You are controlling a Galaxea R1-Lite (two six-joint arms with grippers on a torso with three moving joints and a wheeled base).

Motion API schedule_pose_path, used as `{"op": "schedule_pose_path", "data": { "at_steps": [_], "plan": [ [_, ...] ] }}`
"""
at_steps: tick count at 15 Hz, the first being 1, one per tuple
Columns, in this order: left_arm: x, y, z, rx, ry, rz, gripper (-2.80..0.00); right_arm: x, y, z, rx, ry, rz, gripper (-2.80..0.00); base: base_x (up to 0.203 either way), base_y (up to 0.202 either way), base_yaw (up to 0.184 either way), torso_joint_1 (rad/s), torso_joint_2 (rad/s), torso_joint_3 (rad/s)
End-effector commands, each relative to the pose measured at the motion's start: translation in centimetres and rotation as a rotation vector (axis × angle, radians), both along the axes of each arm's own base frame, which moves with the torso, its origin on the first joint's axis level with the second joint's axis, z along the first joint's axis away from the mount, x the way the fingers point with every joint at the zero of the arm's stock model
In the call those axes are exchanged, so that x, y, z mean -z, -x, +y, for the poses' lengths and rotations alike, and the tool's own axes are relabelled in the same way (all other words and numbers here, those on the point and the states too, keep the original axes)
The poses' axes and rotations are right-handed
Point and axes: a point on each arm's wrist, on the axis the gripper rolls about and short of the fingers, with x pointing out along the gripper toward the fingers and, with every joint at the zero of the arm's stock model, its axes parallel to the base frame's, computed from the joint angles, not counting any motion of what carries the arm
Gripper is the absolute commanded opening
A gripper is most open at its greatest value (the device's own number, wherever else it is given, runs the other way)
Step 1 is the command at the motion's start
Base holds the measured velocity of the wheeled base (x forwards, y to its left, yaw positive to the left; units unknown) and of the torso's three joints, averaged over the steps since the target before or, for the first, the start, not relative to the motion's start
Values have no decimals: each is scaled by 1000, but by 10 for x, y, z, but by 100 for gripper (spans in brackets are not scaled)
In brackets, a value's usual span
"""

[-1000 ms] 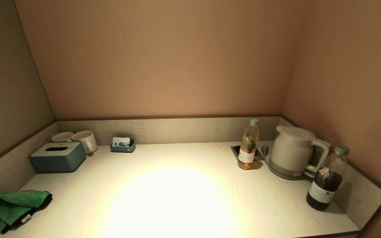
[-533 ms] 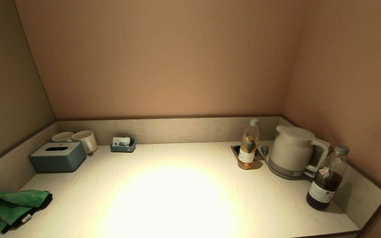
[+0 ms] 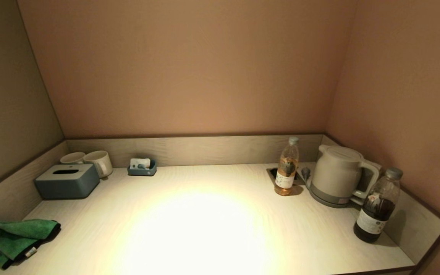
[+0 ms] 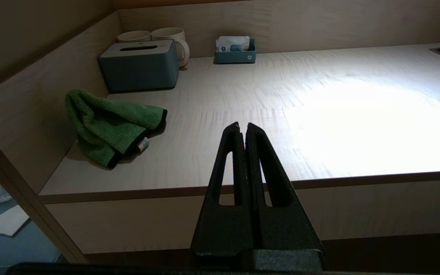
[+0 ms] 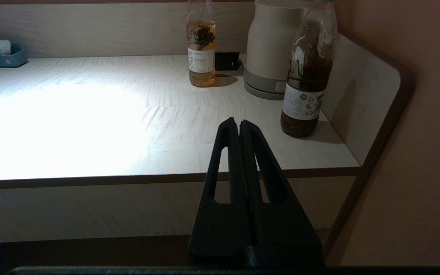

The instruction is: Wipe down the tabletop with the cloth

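A crumpled green cloth (image 3: 13,238) with a dark edge lies at the front left corner of the pale wooden tabletop (image 3: 204,229), against the left side panel; it also shows in the left wrist view (image 4: 109,124). My left gripper (image 4: 242,125) is shut and empty, held in front of the table's front edge, to the right of the cloth. My right gripper (image 5: 238,121) is shut and empty, held in front of the front edge near the right end. Neither gripper shows in the head view.
At the back left stand a grey tissue box (image 3: 66,181), two white mugs (image 3: 97,162) and a small blue tray (image 3: 141,168). At the right stand a pale tea bottle (image 3: 287,168), a white kettle (image 3: 338,175) and a dark bottle (image 3: 376,208). Raised panels border the back and sides.
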Motion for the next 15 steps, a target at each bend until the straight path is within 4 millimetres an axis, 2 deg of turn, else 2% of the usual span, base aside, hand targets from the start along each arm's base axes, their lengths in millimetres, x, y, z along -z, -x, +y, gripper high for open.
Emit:
{"op": "schedule_pose_path", "data": {
  "at_steps": [1,15],
  "plan": [
    [0,0,0,0,0,-1,-280,0,0,0,-1,0,1,-280,0,0,0,0,0,0],
    [0,0,0,0,0,-1,-280,0,0,0,0,2,1,-280,0,0,0,0,0,0]
  ]
}}
